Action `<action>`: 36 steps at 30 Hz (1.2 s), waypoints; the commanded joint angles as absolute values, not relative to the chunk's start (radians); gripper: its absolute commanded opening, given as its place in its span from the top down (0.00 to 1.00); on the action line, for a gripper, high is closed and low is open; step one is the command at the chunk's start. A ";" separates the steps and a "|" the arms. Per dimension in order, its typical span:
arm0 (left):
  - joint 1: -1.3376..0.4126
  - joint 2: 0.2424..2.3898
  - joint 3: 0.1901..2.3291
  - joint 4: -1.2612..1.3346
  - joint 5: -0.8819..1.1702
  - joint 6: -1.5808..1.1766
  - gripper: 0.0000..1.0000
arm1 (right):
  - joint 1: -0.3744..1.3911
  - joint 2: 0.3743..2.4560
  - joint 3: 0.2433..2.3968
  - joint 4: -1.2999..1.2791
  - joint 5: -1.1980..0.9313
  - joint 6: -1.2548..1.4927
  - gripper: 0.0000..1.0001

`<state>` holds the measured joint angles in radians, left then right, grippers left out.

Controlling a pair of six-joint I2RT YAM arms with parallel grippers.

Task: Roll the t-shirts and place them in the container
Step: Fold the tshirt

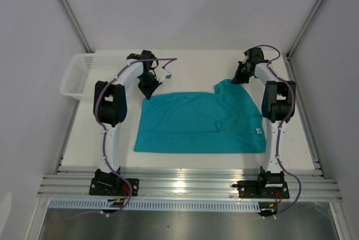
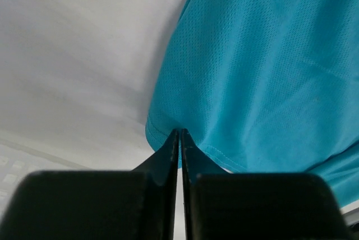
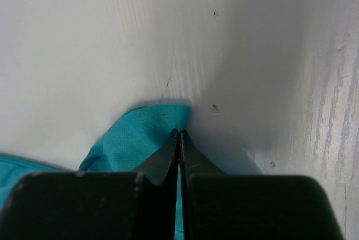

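The teal t-shirt [image 1: 196, 122] lies flat on the white table, folded into a rough rectangle, with its small white label [image 1: 258, 130] near the right edge. My left gripper [image 1: 148, 93] is at the shirt's far left corner. In the left wrist view it [image 2: 180, 132] is shut at the hem of the t-shirt [image 2: 263, 72], with the white table showing in the slit between the jaws. My right gripper [image 1: 238, 77] is at the far right corner. In the right wrist view it [image 3: 179, 132] is shut on a bunched tip of the t-shirt [image 3: 132, 142].
A white mesh basket [image 1: 78, 74] stands at the table's far left edge. The enclosure's grey walls and metal posts close in the left, right and far sides. An aluminium rail [image 1: 190, 184] carrying the arm bases runs along the near edge.
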<state>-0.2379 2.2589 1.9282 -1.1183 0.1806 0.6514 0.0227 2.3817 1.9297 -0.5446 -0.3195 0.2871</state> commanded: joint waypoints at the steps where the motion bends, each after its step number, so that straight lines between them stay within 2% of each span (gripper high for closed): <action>1: -0.232 2.255 1.943 -1.109 0.201 0.676 0.99 | 0.029 2.310 1.908 -0.564 -0.318 0.284 1.00; 12: -0.232 2.083 1.726 -0.950 0.204 0.747 1.00 | 0.028 2.051 1.660 -0.505 -0.351 0.285 1.00; 16: -0.232 2.054 1.697 -0.934 0.206 0.752 0.99 | 0.029 1.950 1.549 -0.453 -0.351 0.290 1.00; 26: -0.230 2.025 1.698 -0.920 0.184 0.738 0.99 | 0.029 1.858 1.474 -0.477 -0.351 0.272 1.00; 27: -0.230 2.046 1.703 -0.911 0.167 0.729 0.98 | 0.028 1.853 1.468 -0.476 -0.354 0.270 1.00; 28: -0.230 2.068 1.736 -0.913 0.123 0.718 0.81 | 0.028 1.850 1.459 -0.462 -0.356 0.273 1.00; 29: -0.230 2.094 1.790 -0.926 0.106 0.698 0.76 | 0.029 1.851 1.445 -0.453 -0.363 0.279 1.00; 30: -0.230 2.155 1.848 -0.946 0.091 0.687 0.66 | 0.029 1.855 1.442 -0.445 -0.370 0.294 1.00; 32: -0.232 2.213 1.967 -1.026 0.089 0.640 0.61 | 0.032 1.861 1.439 -0.436 -0.383 0.307 1.00; 36: -0.233 2.278 1.980 -1.066 0.072 0.614 0.55 | 0.044 1.852 1.427 -0.428 -0.376 0.310 1.00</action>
<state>-0.2367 2.2440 1.9568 -0.9966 0.1032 0.6563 0.0296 1.9041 1.4330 -0.4629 -0.3611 0.2993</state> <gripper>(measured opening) 0.443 0.006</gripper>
